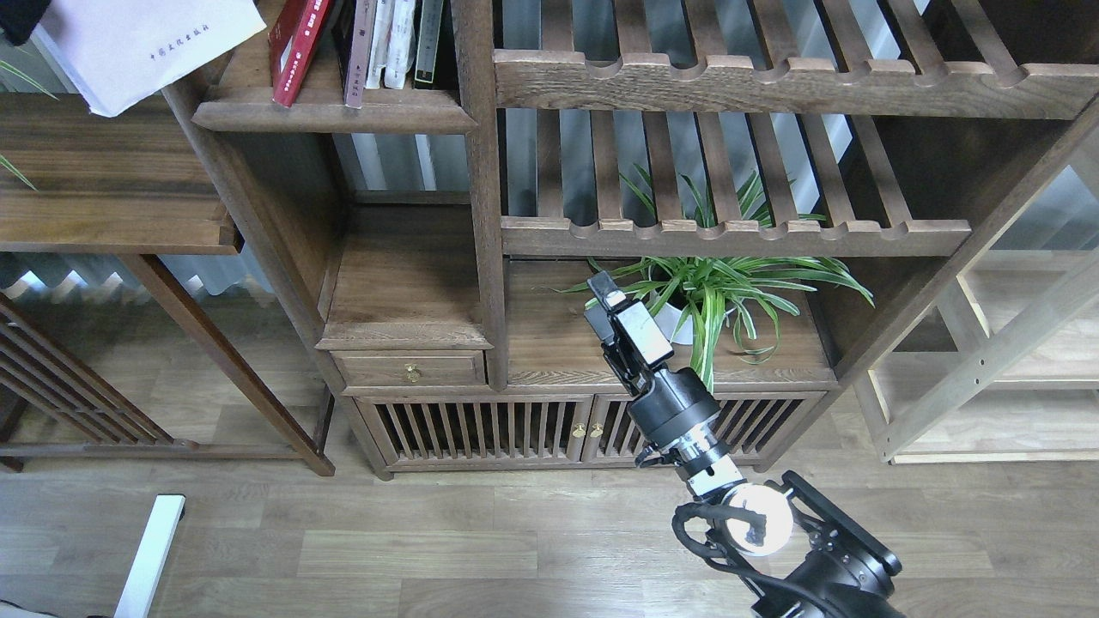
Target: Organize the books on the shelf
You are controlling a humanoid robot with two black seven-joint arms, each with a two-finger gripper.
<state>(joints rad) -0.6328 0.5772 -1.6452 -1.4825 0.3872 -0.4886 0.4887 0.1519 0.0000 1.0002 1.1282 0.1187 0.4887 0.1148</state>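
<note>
A white book (146, 47) hangs tilted in the air at the top left, its right corner close to the shelf (330, 113). A dark bit of my left gripper (17, 17) shows at the book's upper left corner, holding it. On the shelf a bright red book (294, 47) leans right, with a dark maroon book (342, 30) beside it. My right gripper (607, 293) points up in front of the lower cabinet, holding nothing. Its fingers overlap, so its state is unclear.
Thin white and dark upright books (403, 39) stand at the shelf's right end. A dark side table (112, 215) lies under the white book. A potted spider plant (704, 292) sits just right of my right gripper. Slatted shelves (730, 81) fill the upper right, a pale rack (1004, 360) the far right.
</note>
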